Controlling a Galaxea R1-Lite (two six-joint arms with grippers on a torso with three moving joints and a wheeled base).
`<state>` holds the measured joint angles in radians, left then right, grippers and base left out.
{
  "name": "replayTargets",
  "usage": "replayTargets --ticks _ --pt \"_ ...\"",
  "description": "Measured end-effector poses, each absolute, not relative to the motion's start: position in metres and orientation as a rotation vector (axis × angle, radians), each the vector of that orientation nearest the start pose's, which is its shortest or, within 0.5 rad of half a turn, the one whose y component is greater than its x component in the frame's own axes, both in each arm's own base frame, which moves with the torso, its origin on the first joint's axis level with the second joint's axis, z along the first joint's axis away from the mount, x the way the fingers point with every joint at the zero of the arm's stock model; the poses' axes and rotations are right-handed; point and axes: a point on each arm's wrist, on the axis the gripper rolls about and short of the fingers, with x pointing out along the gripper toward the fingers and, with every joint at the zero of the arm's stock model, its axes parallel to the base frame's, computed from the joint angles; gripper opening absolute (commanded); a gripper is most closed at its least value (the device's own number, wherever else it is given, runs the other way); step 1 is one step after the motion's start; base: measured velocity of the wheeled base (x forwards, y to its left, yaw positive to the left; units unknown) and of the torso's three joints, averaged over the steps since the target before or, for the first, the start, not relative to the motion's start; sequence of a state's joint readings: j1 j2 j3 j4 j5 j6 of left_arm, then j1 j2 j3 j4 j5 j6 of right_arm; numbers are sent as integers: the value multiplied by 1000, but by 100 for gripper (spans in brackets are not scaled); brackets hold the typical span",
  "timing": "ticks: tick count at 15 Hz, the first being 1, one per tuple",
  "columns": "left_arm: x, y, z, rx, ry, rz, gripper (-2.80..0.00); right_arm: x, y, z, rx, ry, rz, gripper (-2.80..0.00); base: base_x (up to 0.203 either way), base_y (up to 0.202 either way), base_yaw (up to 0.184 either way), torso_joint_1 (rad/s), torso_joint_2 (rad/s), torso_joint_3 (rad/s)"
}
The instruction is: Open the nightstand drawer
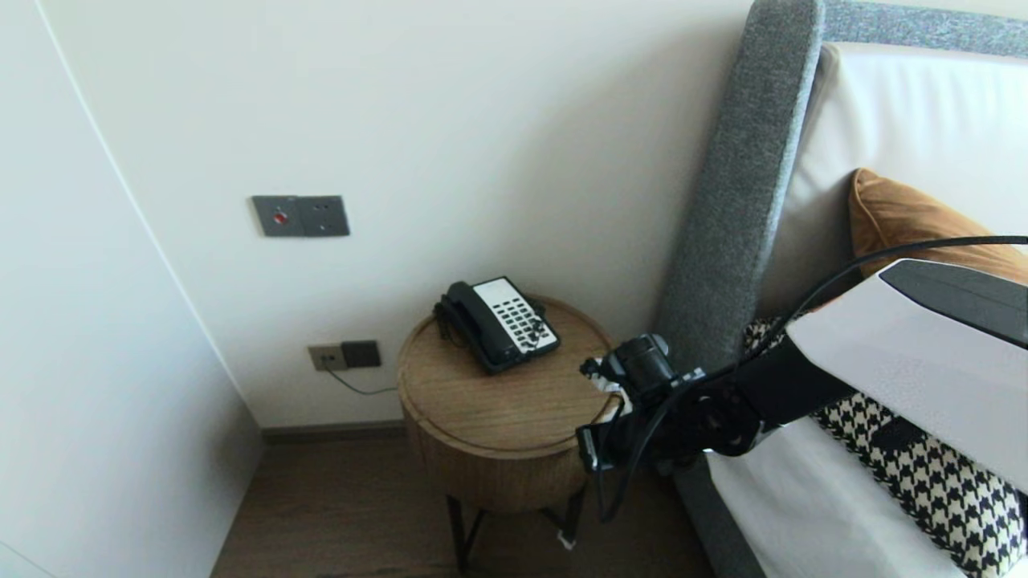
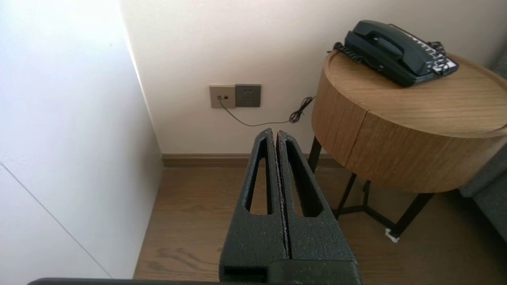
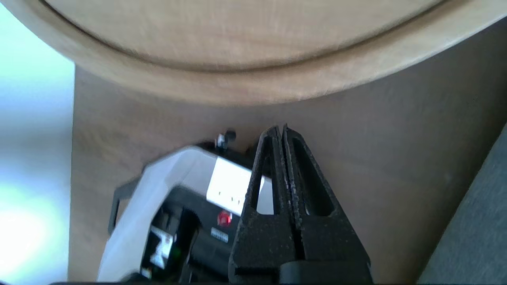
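Right gripper (image 3: 280,132), fingers pressed together and holding nothing, points down just off the table (image 3: 253,91) rim on its bed side, with floor beneath the tips. The phone (image 1: 498,321) lies across the top from it, toward the wall, handset on its cradle. I judge this an approach: getting to the phone would call for swinging in over the top and parting the fingers. Left gripper (image 2: 277,132), also closed and empty, points about level toward the wall, well apart from the table. Count: 1 phone, 1 table, 2 wall plates (image 1: 299,215), 2 cushions (image 1: 907,225).
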<state>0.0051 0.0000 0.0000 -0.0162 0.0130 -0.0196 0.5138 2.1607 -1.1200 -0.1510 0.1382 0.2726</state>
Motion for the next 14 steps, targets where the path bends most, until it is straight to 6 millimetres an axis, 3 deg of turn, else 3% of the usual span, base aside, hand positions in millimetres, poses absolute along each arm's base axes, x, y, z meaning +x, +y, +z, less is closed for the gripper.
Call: replayTargets --ticks 7,14 --pt "-23 0 77 -20 -17 18 -280 340 195 91 101 848 499 -280 0 0 0 0 0 0" --pt "-23 0 77 -19 -16 18 -280 361 206 74 99 854 494 -280 0 0 0 0 0 0"
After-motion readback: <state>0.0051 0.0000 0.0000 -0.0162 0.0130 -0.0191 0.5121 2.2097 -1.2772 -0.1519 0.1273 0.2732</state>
